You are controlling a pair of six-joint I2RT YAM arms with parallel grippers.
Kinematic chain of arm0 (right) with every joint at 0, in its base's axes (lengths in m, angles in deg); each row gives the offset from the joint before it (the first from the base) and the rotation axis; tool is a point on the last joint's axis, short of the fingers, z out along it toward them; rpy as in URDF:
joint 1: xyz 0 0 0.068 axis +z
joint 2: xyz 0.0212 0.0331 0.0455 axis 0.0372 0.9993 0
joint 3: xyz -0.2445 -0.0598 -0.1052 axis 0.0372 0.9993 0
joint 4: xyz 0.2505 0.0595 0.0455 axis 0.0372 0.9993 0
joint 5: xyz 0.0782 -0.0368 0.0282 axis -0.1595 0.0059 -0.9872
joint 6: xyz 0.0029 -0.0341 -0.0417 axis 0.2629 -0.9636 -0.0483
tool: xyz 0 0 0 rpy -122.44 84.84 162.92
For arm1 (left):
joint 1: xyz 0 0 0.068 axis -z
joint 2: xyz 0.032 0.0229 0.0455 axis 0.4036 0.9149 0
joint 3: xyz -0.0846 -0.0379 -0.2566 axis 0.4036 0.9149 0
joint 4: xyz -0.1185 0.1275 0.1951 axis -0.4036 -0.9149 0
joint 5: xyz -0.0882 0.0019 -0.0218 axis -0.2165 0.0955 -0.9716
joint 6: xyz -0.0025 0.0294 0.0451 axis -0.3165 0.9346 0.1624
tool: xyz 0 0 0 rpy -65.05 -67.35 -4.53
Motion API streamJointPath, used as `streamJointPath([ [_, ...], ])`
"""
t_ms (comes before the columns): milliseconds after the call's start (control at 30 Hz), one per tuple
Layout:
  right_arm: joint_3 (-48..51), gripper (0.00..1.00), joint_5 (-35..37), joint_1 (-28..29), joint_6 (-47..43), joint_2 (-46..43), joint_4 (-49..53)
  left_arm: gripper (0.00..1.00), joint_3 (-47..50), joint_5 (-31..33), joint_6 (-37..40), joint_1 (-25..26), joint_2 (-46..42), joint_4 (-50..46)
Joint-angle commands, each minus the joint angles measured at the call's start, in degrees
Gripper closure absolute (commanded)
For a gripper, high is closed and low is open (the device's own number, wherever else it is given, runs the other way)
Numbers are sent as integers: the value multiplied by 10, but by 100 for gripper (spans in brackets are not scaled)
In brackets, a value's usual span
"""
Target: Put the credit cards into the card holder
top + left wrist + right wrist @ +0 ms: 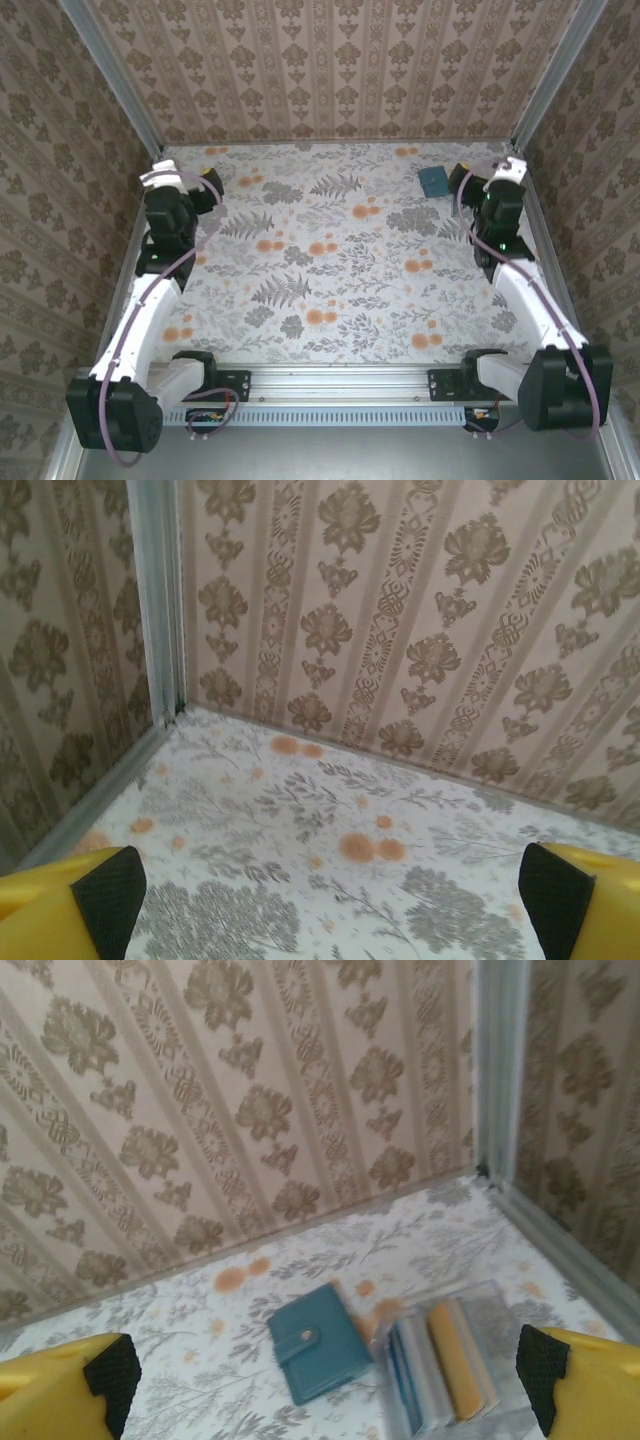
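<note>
Far-right corner | card holder [318, 1356] teal, closed | credit cards [450, 1370] fanned, perhaps sleeved | left, right jaws spread

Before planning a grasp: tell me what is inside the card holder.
The holder lies closed, its snap tab over the front, so its inside is hidden. The cards lie fanned beside it on the table, outside it.

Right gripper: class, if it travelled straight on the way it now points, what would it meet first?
Depth is unclear, so what it would meet first can't be told; the credit cards lie on the table ahead of the open right gripper, the card holder beside them.
</note>
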Motion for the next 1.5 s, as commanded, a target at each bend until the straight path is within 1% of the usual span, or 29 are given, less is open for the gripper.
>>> streamJointPath([
  [0, -65, 3, -85, 0, 26, 94, 168, 0, -27, -77, -104, -25, 29, -170],
  [67, -116, 10, -105, 1, 18, 151, 210, 0, -64, -123, -94, -18, 58, -211],
  [133, -178, 13, -122, 2, 5, 212, 264, 0, -95, -174, -66, 3, 90, -236],
  [233, -264, 18, -114, 9, -17, 296, 343, 0, -118, -194, -16, 51, 123, -258],
  [300, -312, 20, -101, 9, -31, 345, 373, 0, -127, -202, 3, 74, 142, -274],
  [433, -425, 23, -95, 10, -60, 441, 448, 0, -121, -224, -3, 91, 171, -275],
  [533, -489, 22, -89, 10, -71, 496, 473, 0, -115, -241, -19, 91, 186, -268],
  [700, -583, 19, -77, 10, -79, 578, 506, 0, -114, -247, -33, 93, 201, -256],
  [833, -647, 16, -41, 10, -78, 634, 540, 0, -126, -255, -37, 92, 217, -255],
  [933, -674, 15, -25, 10, -75, 664, 551, 0, -126, -260, -33, 92, 222, -253],
  [1100, -674, 17, -65, 15, -96, 683, 559, 0, -118, -250, -37, 92, 221, -242],
  [1200, -681, 20, -86, 25, -111, 695, 581, 0, -118, -242, -38, 91, 219, -248],
  [1300, -673, 24, -97, 47, -140, 692, 588, 0, -116, -228, -39, 91, 215, -251],
  [1367, -670, 30, -108, 66, -153, 691, 597, 0, -117, -207, -40, 91, 215, -261],
  [1433, -666, 35, -135, 85, -154, 688, 611, 0, -123, -179, -49, 89, 217, -279],
  [1467, -658, 36, -146, 95, -156, 683, 612, 0, -124, -176, -52, 85, 218, -283],
])
